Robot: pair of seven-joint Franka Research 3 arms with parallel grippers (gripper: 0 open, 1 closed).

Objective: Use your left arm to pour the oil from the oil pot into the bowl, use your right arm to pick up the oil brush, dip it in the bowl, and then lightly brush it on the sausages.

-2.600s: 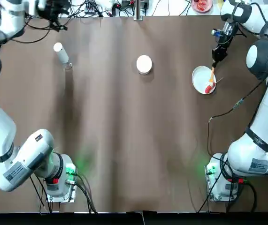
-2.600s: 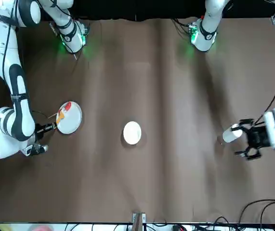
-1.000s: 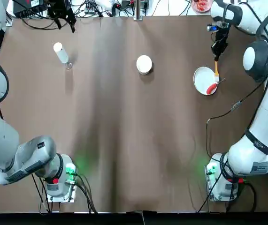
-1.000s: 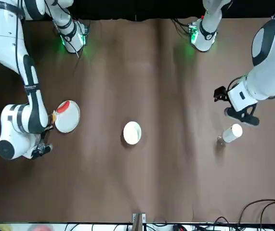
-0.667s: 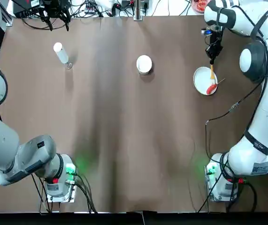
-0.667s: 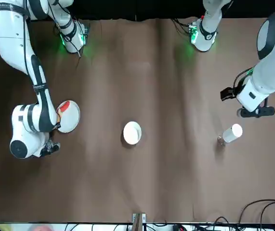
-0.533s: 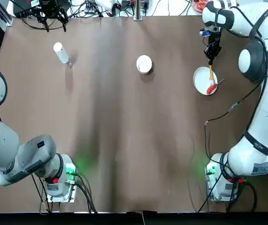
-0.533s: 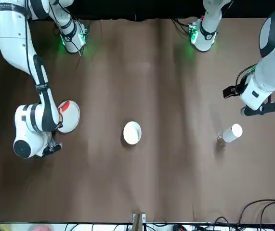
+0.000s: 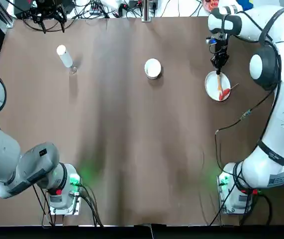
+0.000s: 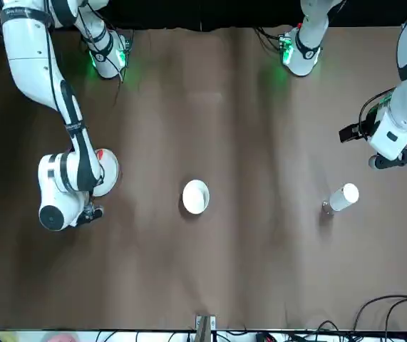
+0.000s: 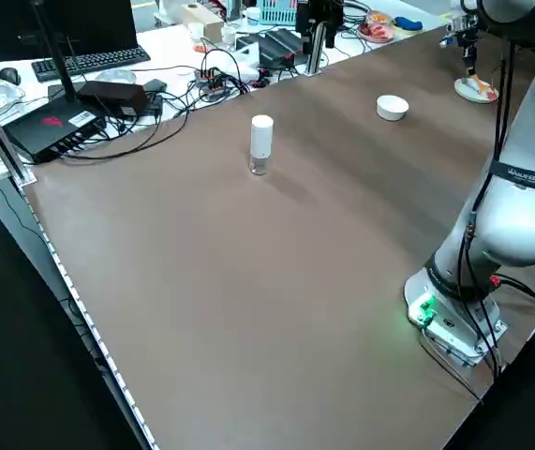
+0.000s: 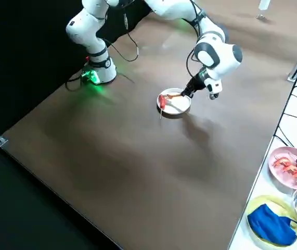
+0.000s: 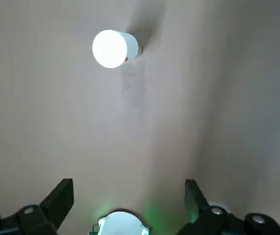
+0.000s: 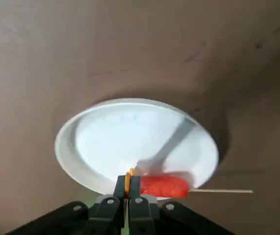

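Over the plate (image 9: 212,85) | right gripper (image 14: 129,188) fingers pinch the oil brush (image 14: 128,179) above the sausages (image 14: 165,185) | left gripper (image 13: 125,196) fingers spread, far from upright oil pot (image 9: 64,56) | brushing stage; next, likely lower bristles lightly | bowl (image 9: 152,67) mid-tabletop.

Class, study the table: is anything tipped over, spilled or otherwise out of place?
Nothing stands out. The oil pot stands upright, the bowl sits level, and the sausage lies on the plate. The right tool holds the oil brush over it.
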